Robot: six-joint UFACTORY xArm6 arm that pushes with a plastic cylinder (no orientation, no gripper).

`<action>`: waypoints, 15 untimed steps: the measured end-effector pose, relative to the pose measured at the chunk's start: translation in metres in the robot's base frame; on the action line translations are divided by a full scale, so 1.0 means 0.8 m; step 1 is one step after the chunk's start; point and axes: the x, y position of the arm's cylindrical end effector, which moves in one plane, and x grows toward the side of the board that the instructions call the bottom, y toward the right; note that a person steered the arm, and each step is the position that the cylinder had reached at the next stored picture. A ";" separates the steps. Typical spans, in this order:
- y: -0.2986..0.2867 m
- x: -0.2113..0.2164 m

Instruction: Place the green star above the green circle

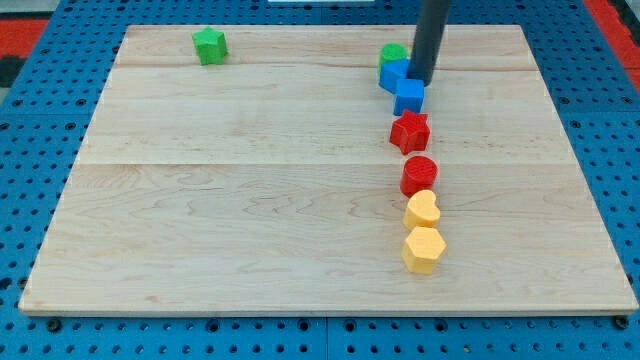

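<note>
Two greens well apart: green star (209, 46) top-left, green circle (393, 54) beside my tip (419, 80); no claw fitted, state untellable.

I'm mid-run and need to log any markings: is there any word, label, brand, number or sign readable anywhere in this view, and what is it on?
None: no text, number, brand or sign can be read anywhere in this view.
Wooden board: bare wood grain only.
Blocks, such as the green star, green circle and red star: plain coloured faces, no markings.
Rod ending in my tip, beside the blue blocks: plain dark, unlabelled.
Blue pegboard around the board: only holes.
</note>
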 end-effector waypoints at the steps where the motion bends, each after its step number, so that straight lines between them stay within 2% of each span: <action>1: -0.004 0.006; 3: 0.008 0.010; 4: 0.039 -0.014; 5: 0.081 -0.068; 6: 0.050 -0.128; 7: -0.020 -0.144; 8: -0.115 -0.110; 9: -0.189 -0.042; 10: -0.284 -0.008; 11: -0.365 -0.032; 13: -0.325 -0.095; 15: -0.399 -0.112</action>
